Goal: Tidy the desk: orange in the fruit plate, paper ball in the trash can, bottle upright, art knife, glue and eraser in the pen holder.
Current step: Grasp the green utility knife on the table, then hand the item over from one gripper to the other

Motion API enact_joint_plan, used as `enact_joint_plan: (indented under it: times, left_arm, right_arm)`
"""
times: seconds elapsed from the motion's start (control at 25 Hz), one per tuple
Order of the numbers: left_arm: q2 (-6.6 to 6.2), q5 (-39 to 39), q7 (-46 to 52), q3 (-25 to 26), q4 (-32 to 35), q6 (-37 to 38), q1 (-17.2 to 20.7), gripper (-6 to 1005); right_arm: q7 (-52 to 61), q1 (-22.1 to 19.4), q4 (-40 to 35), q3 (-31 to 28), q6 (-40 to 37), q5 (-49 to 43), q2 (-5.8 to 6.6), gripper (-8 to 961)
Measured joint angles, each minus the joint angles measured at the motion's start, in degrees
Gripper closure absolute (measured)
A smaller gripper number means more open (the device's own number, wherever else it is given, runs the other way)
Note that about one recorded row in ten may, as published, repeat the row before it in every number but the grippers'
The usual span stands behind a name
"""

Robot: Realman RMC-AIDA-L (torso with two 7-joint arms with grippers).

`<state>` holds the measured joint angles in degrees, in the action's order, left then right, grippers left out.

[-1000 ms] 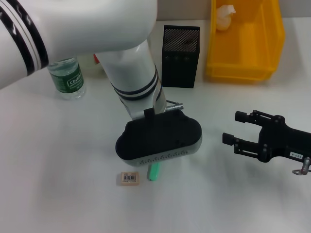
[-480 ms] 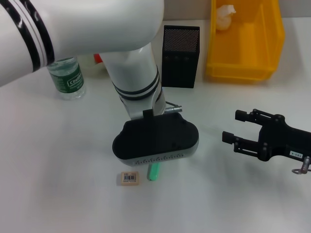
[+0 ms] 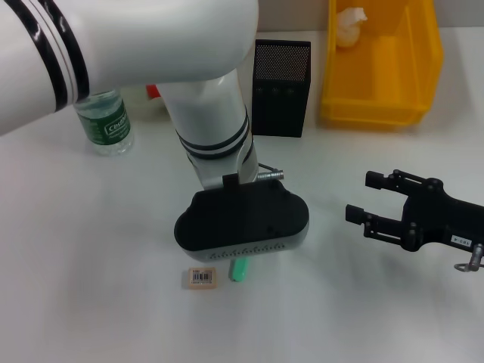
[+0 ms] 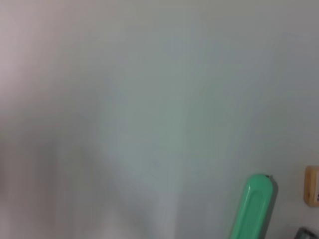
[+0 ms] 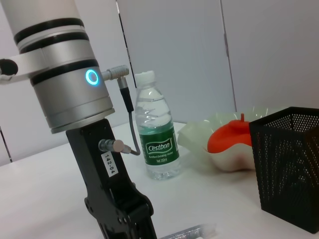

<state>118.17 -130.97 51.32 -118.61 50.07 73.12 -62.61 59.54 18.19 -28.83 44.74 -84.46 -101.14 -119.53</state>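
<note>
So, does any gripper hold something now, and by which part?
The right gripper is open and holds nothing. The left gripper is hidden under its own wrist above the green art knife, so whether it grips the knife cannot be told.

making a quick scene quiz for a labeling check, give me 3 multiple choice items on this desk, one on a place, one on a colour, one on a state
1. Where is the paper ball?
A. in the yellow trash can
B. in the pen holder
C. beside the eraser

2. What colour is the slim object lying next to the eraser?
A. red
B. green
C. black

3. How is the bottle standing?
A. on its side
B. upside down
C. upright

Answers:
1 A, the white wad sits in a back corner of the trash can.
2 B, it shows mint green below the left gripper.
3 C, its cap points up in the right wrist view.
</note>
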Motion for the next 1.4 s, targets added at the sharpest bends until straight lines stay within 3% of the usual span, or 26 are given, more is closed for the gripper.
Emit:
enact_joint_plan:
  times: [0.28,1.16,1.4]
  left_arm:
    - [0.03,0.5,0.0,-0.32,-0.14,0.01,0.0,505]
    - [0.19,1.97,-0.93,-1.21,-1.57,-0.01,-0.8,731]
    - [0.21,2.17,-0.96,-1.34,-1.78,0.05,-0.86,731]
  right_arm:
    - [0.12,0.0,0.0,0.0,-0.17,0.0,0.09,216]
    - [0.22,-0.05,0.0,0.0,-0.2,0.08,0.09,217]
    - [0.22,-0.08,0.0,0.0,-0.35,0.08,0.09,217]
